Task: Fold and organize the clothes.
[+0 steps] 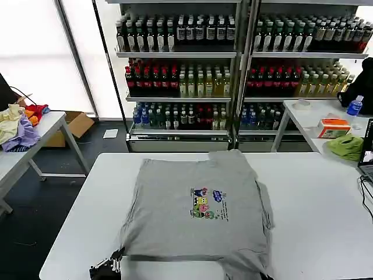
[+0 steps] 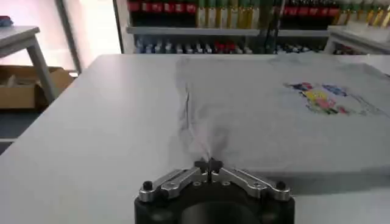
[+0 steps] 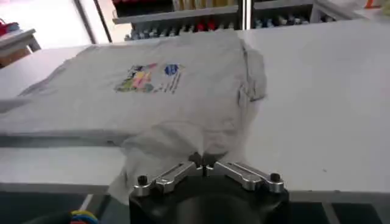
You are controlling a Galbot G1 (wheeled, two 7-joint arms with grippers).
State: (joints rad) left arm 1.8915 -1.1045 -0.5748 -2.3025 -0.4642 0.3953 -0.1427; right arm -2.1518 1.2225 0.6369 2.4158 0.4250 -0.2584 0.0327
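Both grippers pinch the grey polo shirt [image 1: 198, 210] at the frame's bottom: left gripper [image 2: 208, 165], right gripper [image 3: 203, 163].

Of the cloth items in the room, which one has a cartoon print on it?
The grey polo shirt spread flat on the white table. The heap of garments on the left side table and the lime-green cloth at right show no print.

Behind the white desk [image 1: 315, 210] we see shelves of bottled drinks [image 1: 186, 76], a cardboard box [image 1: 73, 125] (floor level), and a lime-green cloth [image 1: 347, 146].
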